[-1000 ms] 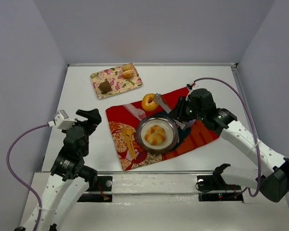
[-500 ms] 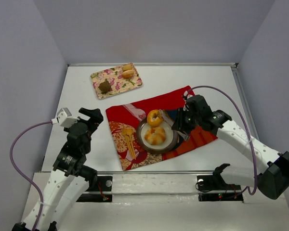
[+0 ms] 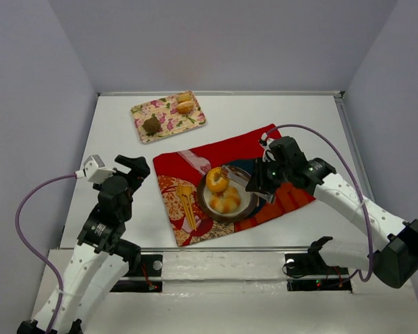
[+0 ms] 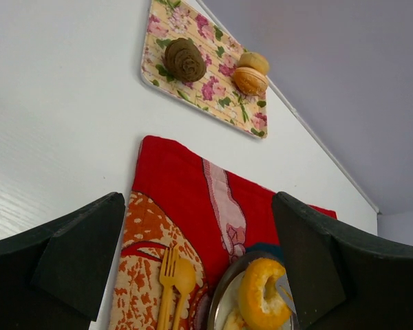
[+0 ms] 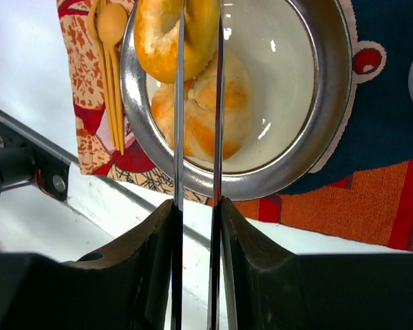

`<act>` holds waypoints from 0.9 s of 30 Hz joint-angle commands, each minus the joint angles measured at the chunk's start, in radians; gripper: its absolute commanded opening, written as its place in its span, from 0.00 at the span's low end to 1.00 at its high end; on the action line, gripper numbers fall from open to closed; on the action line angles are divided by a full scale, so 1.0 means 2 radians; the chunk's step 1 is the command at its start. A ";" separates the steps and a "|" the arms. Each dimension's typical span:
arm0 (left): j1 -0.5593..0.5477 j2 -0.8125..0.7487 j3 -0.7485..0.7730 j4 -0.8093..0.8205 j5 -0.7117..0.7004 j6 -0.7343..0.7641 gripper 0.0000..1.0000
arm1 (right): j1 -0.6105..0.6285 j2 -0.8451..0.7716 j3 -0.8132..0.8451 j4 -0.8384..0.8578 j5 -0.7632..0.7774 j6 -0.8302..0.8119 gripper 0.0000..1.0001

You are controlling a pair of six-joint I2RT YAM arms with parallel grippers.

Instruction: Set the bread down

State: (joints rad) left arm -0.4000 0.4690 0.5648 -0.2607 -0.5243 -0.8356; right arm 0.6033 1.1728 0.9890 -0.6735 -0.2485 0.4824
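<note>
Holding, right gripper (image 3: 225, 178): we see metal tongs, their two long thin arms (image 5: 178, 137) pinched narrow on a ring-shaped bread (image 5: 155, 48), gripped out near their tips.
Bread position: over the metal bowl (image 5: 251, 187), toward the rim side farthest from the right wrist; we cannot tell whether it touches what lies below.
Beneath the tongs: a golden bread roll (image 5: 234, 110) lies in the bowl, directly under both blades.
Bowl support: it rests on the red patterned cloth (image 4: 172, 179).
Left gripper (image 4: 198, 206): fingers spread wide, nothing between them.
Ahead of the left fingers: a yellow fork and spoon (image 4: 175, 282) lie on the cloth, nearer the left finger.
Far beyond the left fingertips: a floral tray (image 4: 213, 93) carrying a brown pastry (image 4: 184, 60) and small buns (image 4: 250, 81).
</note>
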 commanded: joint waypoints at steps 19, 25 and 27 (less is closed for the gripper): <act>-0.001 0.005 -0.002 0.031 -0.019 -0.001 0.99 | 0.000 -0.012 0.069 -0.029 0.070 -0.003 0.55; -0.001 0.003 -0.002 0.028 -0.018 0.000 0.99 | 0.000 -0.015 0.095 -0.022 0.110 -0.003 0.53; -0.001 0.000 -0.002 0.028 -0.018 0.001 0.99 | 0.000 -0.017 0.100 -0.017 0.121 0.000 0.52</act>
State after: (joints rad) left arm -0.4000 0.4694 0.5648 -0.2581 -0.5243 -0.8356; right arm 0.6033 1.1763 1.1206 -0.7475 -0.0849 0.4751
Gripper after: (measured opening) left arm 0.990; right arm 0.532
